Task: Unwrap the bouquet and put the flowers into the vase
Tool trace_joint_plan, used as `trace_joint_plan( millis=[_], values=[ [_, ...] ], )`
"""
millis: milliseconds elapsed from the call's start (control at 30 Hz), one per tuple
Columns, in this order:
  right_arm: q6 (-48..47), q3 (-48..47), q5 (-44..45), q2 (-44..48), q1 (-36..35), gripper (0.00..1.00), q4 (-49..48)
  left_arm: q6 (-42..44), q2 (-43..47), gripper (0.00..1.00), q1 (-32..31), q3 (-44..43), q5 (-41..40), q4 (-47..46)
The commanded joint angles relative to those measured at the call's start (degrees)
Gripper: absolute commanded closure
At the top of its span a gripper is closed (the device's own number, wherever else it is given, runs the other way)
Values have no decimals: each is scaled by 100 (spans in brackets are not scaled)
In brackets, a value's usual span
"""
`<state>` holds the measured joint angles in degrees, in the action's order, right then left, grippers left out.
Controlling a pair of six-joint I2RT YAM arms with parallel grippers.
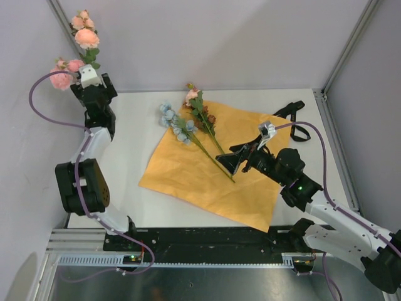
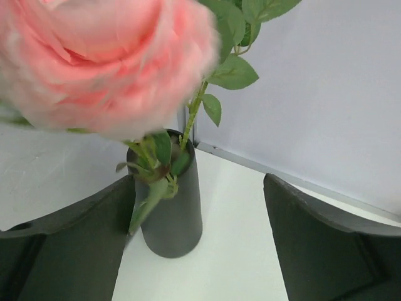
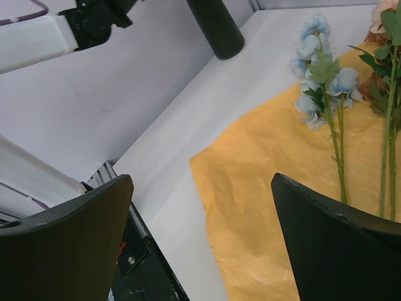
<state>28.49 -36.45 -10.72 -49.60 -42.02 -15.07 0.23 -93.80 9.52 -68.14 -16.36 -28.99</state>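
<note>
**Top view:** the left gripper (image 1: 89, 80) stands at the far-left corner beneath upright pink flowers (image 1: 86, 37). The right gripper (image 1: 233, 160), jaws spread and empty, hovers over the orange paper (image 1: 200, 188), where a blue stem, a pink stem and a brown stem (image 1: 202, 110) lie.

**Left wrist view:** the vase (image 2: 172, 213) holds the pink flowers. The fingers (image 2: 75, 238) flank it, parted, gripping nothing. A brush on withdrawal could topple this slim, top-heavy vase.

**Right wrist view:** the three loose stems lie close, so a pinch may catch more than one, or the paper.
</note>
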Motion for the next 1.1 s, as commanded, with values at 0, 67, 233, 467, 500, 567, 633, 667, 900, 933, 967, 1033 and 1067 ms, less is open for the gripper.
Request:
trace_joint_plan(
  millis=[0,67,233,467,500,567,633,667,900,933,967,1033,1067],
  values=[
    [135,-20,22,13,48,1,-102,-820,911,11,22,-2,145,1164],
    [162,-16,-27,-97,65,1,-143,-1086,1192,9,19,54,252,1710],
    [103,-88,167,-380,168,2,1,-1626,1952,8,19,39,766,3267],
    [5,-271,405,-965,724,4,246,-2444,3471,5,23,843,2716,4064],
    [-91,-321,471,-1105,767,5,318,-2627,3648,5,23,994,2901,4079],
    [-259,-449,597,-1396,851,8,441,-2906,3968,5,15,1382,3438,4091],
    [-400,-585,536,-1748,950,13,511,-3165,4215,5,-49,1696,3928,4102],
    [-460,-654,439,-1940,989,15,526,-3251,4336,5,-109,1825,4105,4103],
    [-803,-1235,188,-3136,1064,41,662,-3089,4781,6,-741,2649,4634,4177],
    [-824,-1340,182,-3302,1069,46,698,-3046,4809,6,-785,2732,4669,4188],
    [-839,-1414,166,-3429,1071,50,725,-2985,4831,6,-824,2830,4708,4203],
    [-855,-1562,114,-3680,1062,54,749,-2904,4898,5,-878,3001,4718,4236],
    [-863,-1613,83,-3807,1059,56,754,-2887,4929,5,-889,3079,4706,4244]
  ],
)
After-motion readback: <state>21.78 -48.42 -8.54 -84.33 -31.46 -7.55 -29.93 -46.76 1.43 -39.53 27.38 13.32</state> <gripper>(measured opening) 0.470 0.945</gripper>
